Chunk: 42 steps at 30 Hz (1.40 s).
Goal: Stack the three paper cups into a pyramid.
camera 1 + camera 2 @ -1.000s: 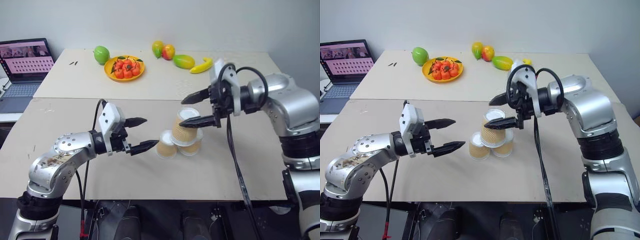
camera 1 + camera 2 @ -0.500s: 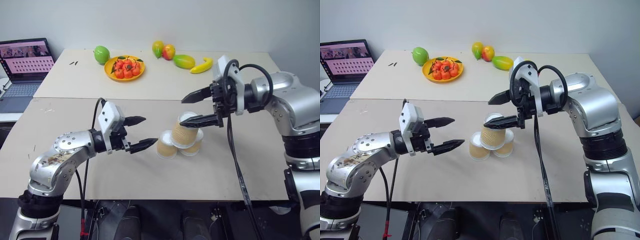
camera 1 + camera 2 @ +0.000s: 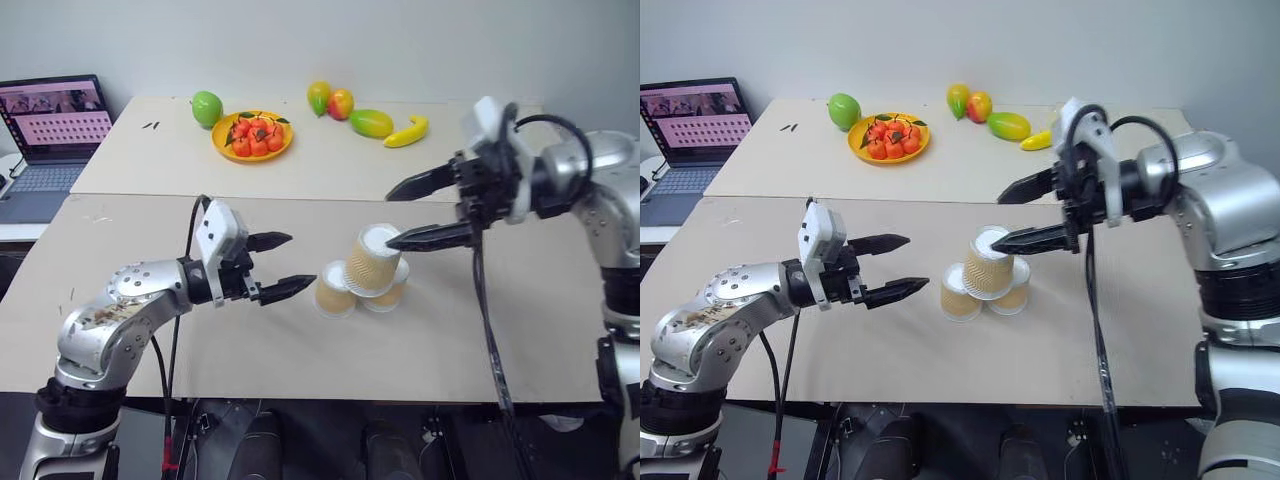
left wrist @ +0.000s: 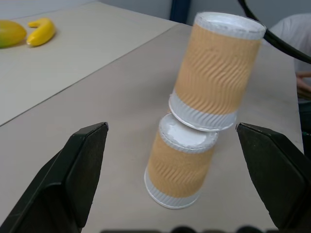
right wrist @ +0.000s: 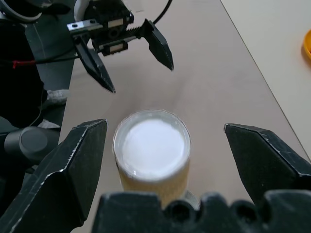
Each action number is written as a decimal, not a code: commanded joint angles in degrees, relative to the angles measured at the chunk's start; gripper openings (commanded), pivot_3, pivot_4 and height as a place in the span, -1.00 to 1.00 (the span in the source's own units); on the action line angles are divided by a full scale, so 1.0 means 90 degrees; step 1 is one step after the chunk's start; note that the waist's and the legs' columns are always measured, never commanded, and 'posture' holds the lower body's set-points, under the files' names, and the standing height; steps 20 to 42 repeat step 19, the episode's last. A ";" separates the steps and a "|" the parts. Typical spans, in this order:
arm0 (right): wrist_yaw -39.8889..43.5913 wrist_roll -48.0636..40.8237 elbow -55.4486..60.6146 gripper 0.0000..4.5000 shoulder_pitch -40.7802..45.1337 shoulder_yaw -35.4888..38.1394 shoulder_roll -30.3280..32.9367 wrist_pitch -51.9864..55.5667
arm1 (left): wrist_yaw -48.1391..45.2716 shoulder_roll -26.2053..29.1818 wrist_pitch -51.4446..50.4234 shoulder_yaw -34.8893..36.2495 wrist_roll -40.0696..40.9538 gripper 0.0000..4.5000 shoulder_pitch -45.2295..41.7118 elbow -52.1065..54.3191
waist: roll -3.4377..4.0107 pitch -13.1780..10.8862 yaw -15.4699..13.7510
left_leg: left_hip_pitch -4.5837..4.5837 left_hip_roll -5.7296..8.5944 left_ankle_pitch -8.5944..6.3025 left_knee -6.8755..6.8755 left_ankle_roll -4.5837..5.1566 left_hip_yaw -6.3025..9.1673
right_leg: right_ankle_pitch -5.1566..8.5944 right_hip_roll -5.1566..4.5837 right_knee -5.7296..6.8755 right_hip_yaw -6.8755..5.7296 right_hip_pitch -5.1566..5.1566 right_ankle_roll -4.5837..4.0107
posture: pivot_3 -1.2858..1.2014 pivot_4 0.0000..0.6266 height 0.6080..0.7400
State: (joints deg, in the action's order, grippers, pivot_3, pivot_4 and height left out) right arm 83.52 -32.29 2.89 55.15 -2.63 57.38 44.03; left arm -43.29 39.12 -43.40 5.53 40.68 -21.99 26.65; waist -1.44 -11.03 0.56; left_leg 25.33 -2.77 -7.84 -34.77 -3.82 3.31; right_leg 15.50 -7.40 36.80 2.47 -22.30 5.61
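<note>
Both sets of jaws spread, nothing held; top cup leans.
Right gripper [image 3: 410, 212] and left gripper [image 3: 278, 266] flank the pyramid [image 3: 362, 281] at frame centre; top cup [image 3: 371, 260] tilts on its two base cups, so back away slowly without brushing it.

You have three paper cups [image 3: 989, 262] on the tabletop [image 3: 790, 340]. Farther back you can count one yellow plate [image 3: 889, 150] of small red fruits, one green fruit [image 3: 844, 109], three mangoes [image 3: 1008, 125], one banana [image 3: 1038, 140] and one laptop [image 3: 690, 125].
</note>
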 commanded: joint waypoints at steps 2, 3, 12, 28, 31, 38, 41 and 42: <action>0.0128 0.0101 -0.0405 0.99 -0.0901 0.1177 0.0812 -0.0671 | 0.0368 0.0239 -0.0358 0.0678 0.0440 1.00 -0.0077 0.0466 | -0.0003 0.0001 0.0016 | -0.0001 -0.0001 -0.0007 -0.0001 0.0004 -0.0001 | 0.0002 0.0000 -0.0007 0.0000 0.0004 0.0001 | 0.03 -0.52 0.88; -0.0049 0.0144 -0.0602 0.99 -0.1126 0.1420 0.0816 -0.0780 | 0.0456 0.0277 -0.0416 0.0757 0.0475 1.00 -0.0052 0.0509 | -0.0003 0.0001 0.0036 | -0.0002 -0.0001 -0.0007 -0.0002 0.0004 -0.0002 | 0.0002 0.0000 -0.0008 0.0001 0.0006 0.0001 | 0.03 -0.52 0.88; -0.1252 0.0260 -0.0107 0.99 -0.4401 0.3266 0.0123 -0.1362 | 0.0922 0.0185 0.0122 0.0878 -0.0193 1.00 0.0781 0.0635 | 0.0000 0.0002 0.0061 | -0.0008 0.0000 -0.0007 -0.0005 0.0005 -0.0009 | 0.0004 0.0000 0.0010 0.0012 0.0004 -0.0003 | 0.03 -0.52 0.88; -0.1837 0.0319 0.0171 0.99 -0.4582 0.3054 -0.0189 -0.1713 | 0.0875 0.0010 0.0701 0.0583 -0.0726 1.00 0.1016 0.0349 | 0.0001 0.0002 0.0054 | -0.0015 0.0000 0.0001 -0.0020 -0.0006 -0.0007 | 0.0005 0.0000 0.0013 0.0012 0.0012 0.0016 | 0.03 -0.52 0.88; -0.1837 0.0319 0.0171 0.99 -0.4582 0.3054 -0.0189 -0.1713 | 0.0875 0.0010 0.0701 0.0583 -0.0726 1.00 0.1016 0.0349 | 0.0001 0.0002 0.0054 | -0.0015 0.0000 0.0001 -0.0020 -0.0006 -0.0007 | 0.0005 0.0000 0.0013 0.0012 0.0012 0.0016 | 0.03 -0.52 0.88; -0.1837 0.0319 0.0171 0.99 -0.4582 0.3054 -0.0189 -0.1713 | 0.0875 0.0010 0.0701 0.0583 -0.0726 1.00 0.1016 0.0349 | 0.0001 0.0002 0.0054 | -0.0015 0.0000 0.0001 -0.0020 -0.0006 -0.0007 | 0.0005 0.0000 0.0013 0.0012 0.0012 0.0016 | 0.03 -0.52 0.88; -0.1837 0.0319 0.0171 0.99 -0.4582 0.3054 -0.0189 -0.1713 | 0.0875 0.0010 0.0701 0.0583 -0.0726 1.00 0.1016 0.0349 | 0.0001 0.0002 0.0054 | -0.0015 0.0000 0.0001 -0.0020 -0.0006 -0.0007 | 0.0005 0.0000 0.0013 0.0012 0.0012 0.0016 | 0.03 -0.52 0.88; -0.1837 0.0319 0.0171 0.99 -0.4582 0.3054 -0.0189 -0.1713 | 0.0875 0.0010 0.0701 0.0583 -0.0726 1.00 0.1016 0.0349 | 0.0001 0.0002 0.0054 | -0.0015 0.0000 0.0001 -0.0020 -0.0006 -0.0007 | 0.0005 0.0000 0.0013 0.0012 0.0012 0.0016 | 0.03 -0.52 0.88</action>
